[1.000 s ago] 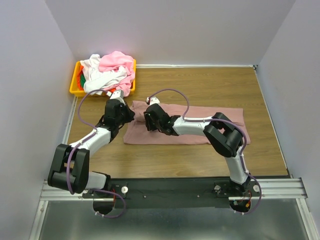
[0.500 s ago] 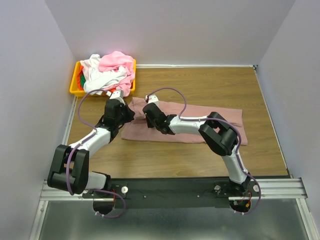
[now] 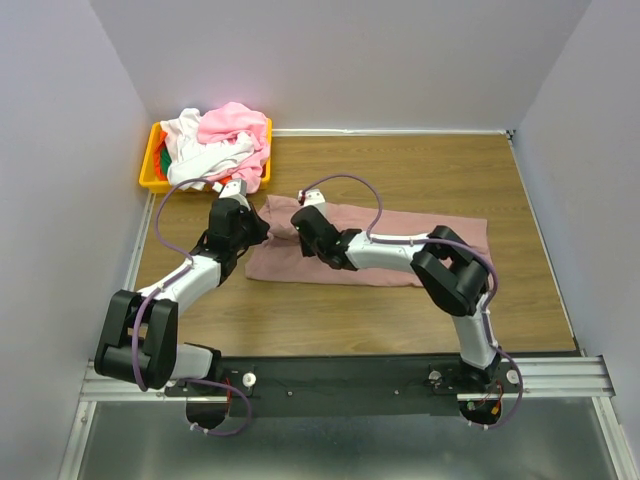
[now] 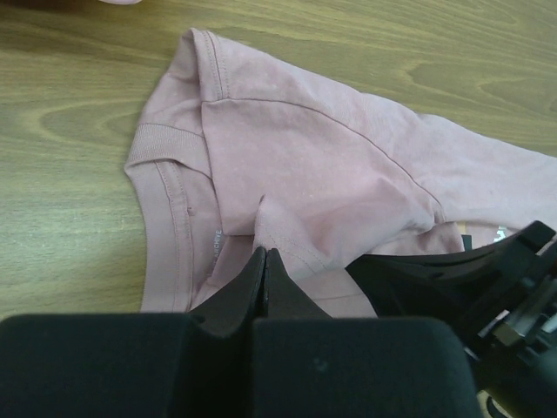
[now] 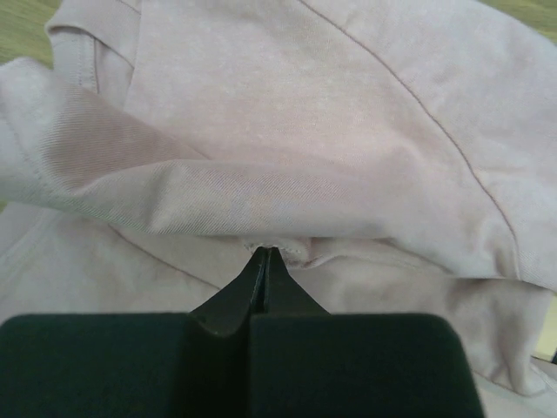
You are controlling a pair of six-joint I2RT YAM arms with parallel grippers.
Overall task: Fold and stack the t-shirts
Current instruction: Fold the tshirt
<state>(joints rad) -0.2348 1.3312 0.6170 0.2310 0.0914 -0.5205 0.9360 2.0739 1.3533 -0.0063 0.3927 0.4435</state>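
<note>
A dusty mauve-pink t-shirt [image 3: 400, 245] lies as a long folded band across the middle of the table. My left gripper [image 3: 256, 229] is at its left end, by the collar, and is shut on a raised fold of the cloth [image 4: 265, 228]. My right gripper [image 3: 303, 224] is just to the right of it and is shut on a hem under a rolled fold [image 5: 270, 246]. The collar and a sleeve [image 4: 178, 148] lie flat ahead of the left fingers. Other t-shirts, light pink [image 3: 235, 122], white [image 3: 207, 155] and green [image 3: 160, 160], are heaped in the bin.
A yellow plastic bin [image 3: 150, 180] stands at the back left corner of the wooden table [image 3: 420, 170], close behind my left gripper. Grey walls close in the left, back and right. The right arm's links [image 3: 450, 270] lie over the shirt's middle.
My right gripper has moved slightly away from me and to the right and has shut on the cloth, and the shirt's left end has shifted and bunched a little. The left gripper has barely moved.
</note>
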